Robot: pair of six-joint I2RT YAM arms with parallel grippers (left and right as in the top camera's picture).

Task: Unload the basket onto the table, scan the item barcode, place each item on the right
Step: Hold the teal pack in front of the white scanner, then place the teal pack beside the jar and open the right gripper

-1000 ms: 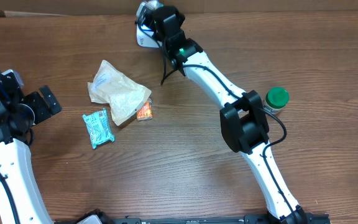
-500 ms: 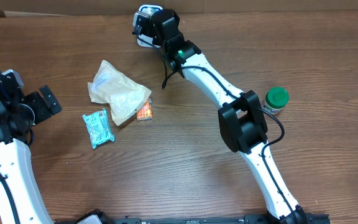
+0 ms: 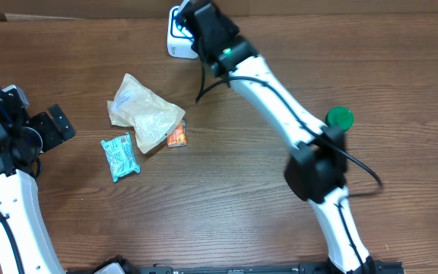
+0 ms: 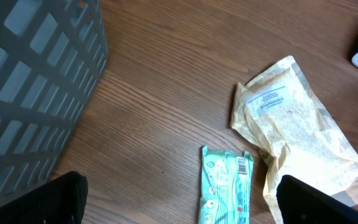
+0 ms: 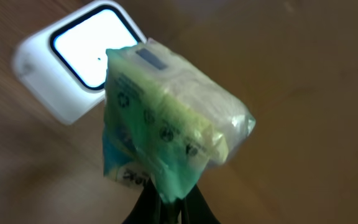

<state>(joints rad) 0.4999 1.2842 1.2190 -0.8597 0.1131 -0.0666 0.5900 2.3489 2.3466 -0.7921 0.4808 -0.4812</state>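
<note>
**Right claw** [image 5: 169,202]: fingers together, clamped on the lower edge of the green packet [image 5: 166,106]. The packet stands up from the fingertips, clear of the counter [image 3: 226,198].

**Green packet:** translucent green-and-clear film around a pale block. Round recycling-type symbols are printed on the side facing the wrist camera. A white patch with dark characters sits just above the fingertips, and a dark rectangular patch lies near the top edge. All of this print is blurred and cannot be read.

**Scanner** [image 5: 86,56]: white housing with a dark-rimmed bright window, lying on the counter beyond the right claw. In the wrist view it shows up and to the left of the held packet, which overlaps its near corner. Contact cannot be confirmed.

**Left claw** [image 3: 52,125]: fingers spread wide, holding nothing, well apart from the right claw.

**Ahead of the left claw:**
- Teal packet [image 4: 225,186], flat on the counter between the finger lines; a barcode is visible at its far corner.
- Tan pouch [image 4: 291,124], just beside the teal packet on its right; its white label carries print too small to read.
- Grey basket [image 4: 36,81], ahead and left.

**Other items:** a small orange packet [image 3: 176,137] lies against the tan pouch. A green-lidded jar [image 3: 339,118] stands beside the right arm's elbow.
</note>
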